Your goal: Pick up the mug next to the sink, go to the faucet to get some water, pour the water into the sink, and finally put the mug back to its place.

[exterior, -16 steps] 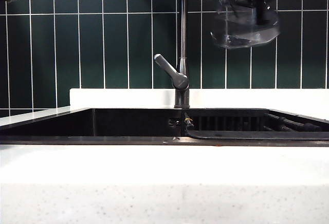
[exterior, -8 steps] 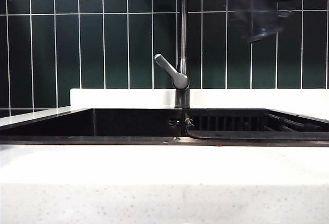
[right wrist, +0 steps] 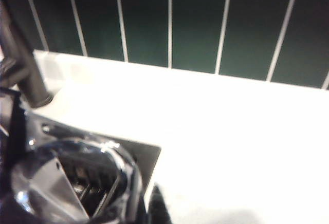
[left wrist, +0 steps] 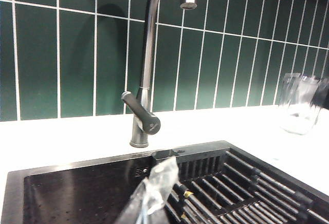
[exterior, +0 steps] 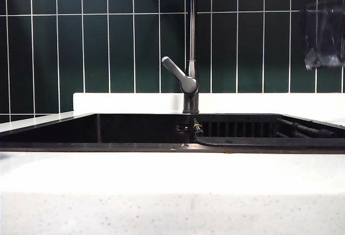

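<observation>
Your right gripper (right wrist: 31, 203) clenches the mug (exterior: 323, 35), held upright at the exterior view's right edge, long axis vertical, clear of the counter (exterior: 172, 175) beside the sink (exterior: 135, 130). Your left gripper (left wrist: 149, 198) sits closed, empty, over the basin, facing the faucet (left wrist: 146, 95).

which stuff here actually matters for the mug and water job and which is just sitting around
In the job:
- clear ribbed glass mug, held by the shut right gripper near the counter right of the sink
- tall dark metal faucet
- black rectangular sink

Not in it:
- dark green wall tiles
- left gripper, shut and empty above the sink
</observation>
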Motion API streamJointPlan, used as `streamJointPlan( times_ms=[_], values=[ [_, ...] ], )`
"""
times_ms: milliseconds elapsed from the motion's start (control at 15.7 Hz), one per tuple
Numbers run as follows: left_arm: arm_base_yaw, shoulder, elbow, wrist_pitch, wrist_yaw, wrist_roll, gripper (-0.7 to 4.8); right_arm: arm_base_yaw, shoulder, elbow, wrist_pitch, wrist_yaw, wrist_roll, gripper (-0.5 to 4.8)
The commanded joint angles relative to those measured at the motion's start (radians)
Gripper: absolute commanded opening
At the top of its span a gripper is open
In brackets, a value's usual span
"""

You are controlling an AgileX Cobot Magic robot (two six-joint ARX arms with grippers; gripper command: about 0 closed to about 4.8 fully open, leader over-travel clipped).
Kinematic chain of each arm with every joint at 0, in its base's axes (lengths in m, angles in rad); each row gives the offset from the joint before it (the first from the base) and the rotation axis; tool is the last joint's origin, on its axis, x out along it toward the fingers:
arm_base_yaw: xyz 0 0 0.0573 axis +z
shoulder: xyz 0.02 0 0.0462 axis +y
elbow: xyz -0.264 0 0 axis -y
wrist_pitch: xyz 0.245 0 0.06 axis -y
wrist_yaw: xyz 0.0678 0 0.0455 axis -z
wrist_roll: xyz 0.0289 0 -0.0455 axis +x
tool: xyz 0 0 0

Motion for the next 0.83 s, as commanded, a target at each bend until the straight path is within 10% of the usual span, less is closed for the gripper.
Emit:
streamJointPlan(
  times_ms=[64, 830],
  values=[
    [0.001, -0.001, 0.003, 0.013, 0.003, -0.003, -0.06, -0.026, 0.072, 0.006, 0.088, 0.031, 0.002, -0.06],
    [0.001, -0.001, 0.003, -0.014, 0.004, -0.004, -0.06, -0.018, 0.208, -0.096, 0.334, 0.211, 0.08, -0.07]
  ],
)
